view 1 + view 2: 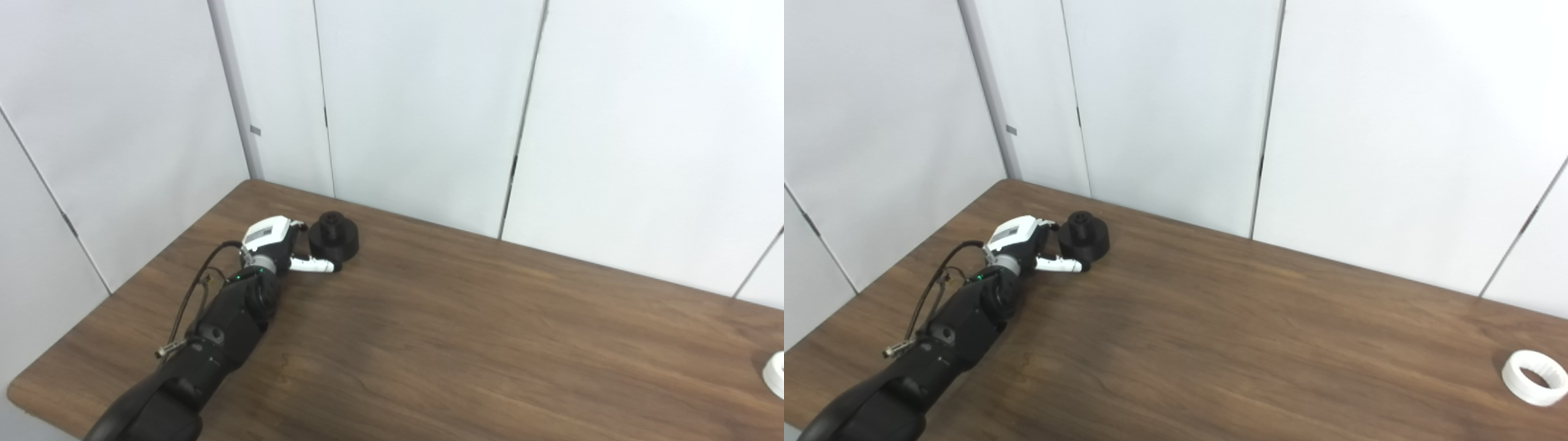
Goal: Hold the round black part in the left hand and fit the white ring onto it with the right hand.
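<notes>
One hand visible: left hand [275, 242] cupping black part [332, 237], grasp unclear; white ring [1534, 377] far right.

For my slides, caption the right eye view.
Left hand reaches the round black part on the table; white ring lies far right.

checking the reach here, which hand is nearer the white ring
Neither is close. Only the left hand shows, at the table's far left against the black part, across the table from the white ring at the right edge. The right hand is out of view.
</notes>
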Tool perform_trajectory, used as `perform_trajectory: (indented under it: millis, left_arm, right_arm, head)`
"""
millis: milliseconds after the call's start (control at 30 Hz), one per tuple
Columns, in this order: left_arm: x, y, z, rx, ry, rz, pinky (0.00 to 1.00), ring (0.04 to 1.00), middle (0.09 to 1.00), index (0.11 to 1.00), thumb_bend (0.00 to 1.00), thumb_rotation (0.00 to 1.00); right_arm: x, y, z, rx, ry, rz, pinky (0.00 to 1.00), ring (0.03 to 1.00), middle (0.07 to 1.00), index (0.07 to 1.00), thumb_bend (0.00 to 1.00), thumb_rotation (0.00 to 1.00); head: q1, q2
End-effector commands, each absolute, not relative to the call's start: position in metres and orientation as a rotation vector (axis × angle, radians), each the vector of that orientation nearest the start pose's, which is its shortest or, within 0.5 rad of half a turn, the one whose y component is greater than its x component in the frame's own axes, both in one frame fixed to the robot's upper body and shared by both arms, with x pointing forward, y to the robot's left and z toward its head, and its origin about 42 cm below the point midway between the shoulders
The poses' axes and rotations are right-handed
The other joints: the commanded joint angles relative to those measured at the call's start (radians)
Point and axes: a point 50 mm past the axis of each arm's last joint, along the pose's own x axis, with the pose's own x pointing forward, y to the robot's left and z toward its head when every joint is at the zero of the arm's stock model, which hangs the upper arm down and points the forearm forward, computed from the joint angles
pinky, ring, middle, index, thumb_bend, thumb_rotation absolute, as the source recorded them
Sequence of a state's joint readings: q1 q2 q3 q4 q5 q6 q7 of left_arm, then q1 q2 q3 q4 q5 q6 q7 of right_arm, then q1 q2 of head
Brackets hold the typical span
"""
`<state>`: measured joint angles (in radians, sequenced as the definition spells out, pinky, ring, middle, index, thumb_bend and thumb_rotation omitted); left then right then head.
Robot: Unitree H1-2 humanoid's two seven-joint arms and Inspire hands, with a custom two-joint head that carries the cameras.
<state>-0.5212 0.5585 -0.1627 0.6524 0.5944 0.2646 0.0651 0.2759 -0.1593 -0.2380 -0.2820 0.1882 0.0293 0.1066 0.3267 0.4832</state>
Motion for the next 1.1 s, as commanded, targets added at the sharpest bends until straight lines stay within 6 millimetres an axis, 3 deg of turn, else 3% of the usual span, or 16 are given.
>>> perform_trajectory:
  millis: [0, 1067]
  left_arm:
    - [0.454, 0.416, 0.19, 1.214, 0.263, 0.25, 1.0, 1.0, 0.969, 0.871, 1.0, 0.57]
    - [0.468, 0.4, 0.201, 1.225, 0.212, 0.229, 1.0, 1.0, 0.957, 0.841, 1.0, 0.54]
  right_arm:
    - [0.19, -0.324, 0.14, -0.051, -0.098, -0.148, 0.6, 0.79, 0.822, 0.798, 0.49, 1.0]
    - [0.187, -0.322, 0.141, -0.08, -0.099, -0.147, 0.61, 0.811, 0.828, 0.811, 0.5, 1.0]
  head:
    - [0.001, 0.002]
    - [-0.006, 0.01]
